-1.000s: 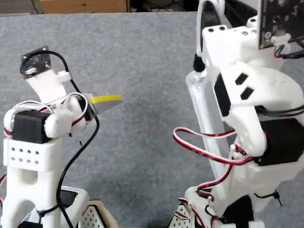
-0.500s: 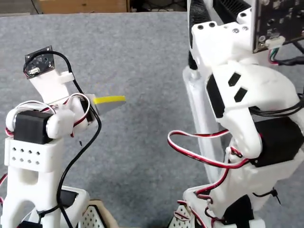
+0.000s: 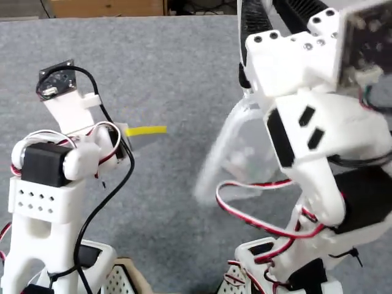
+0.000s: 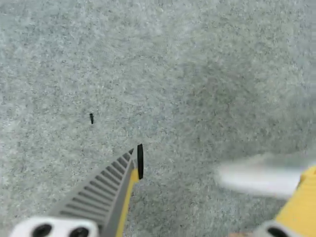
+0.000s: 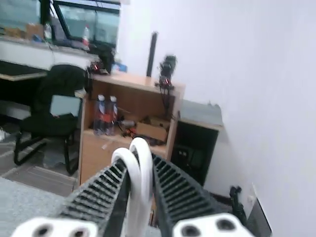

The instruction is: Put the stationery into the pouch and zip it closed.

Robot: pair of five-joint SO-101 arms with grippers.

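Holding the clear pouch [image 3: 228, 153] by a white loop, our right pincer [image 5: 139, 160] is clamped tight and lifted, so we see the pouch dangle above the grey bench [image 3: 171, 67]. Our left pincer [image 3: 146, 135] hovers nearby, fingers apart, gripping nothing.

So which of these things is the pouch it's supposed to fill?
Start at the grey felt table and find the bulky white right arm. Right beside it, toward the table's middle, is the pouch. It is the only see-through plastic thing among hard white robot parts.
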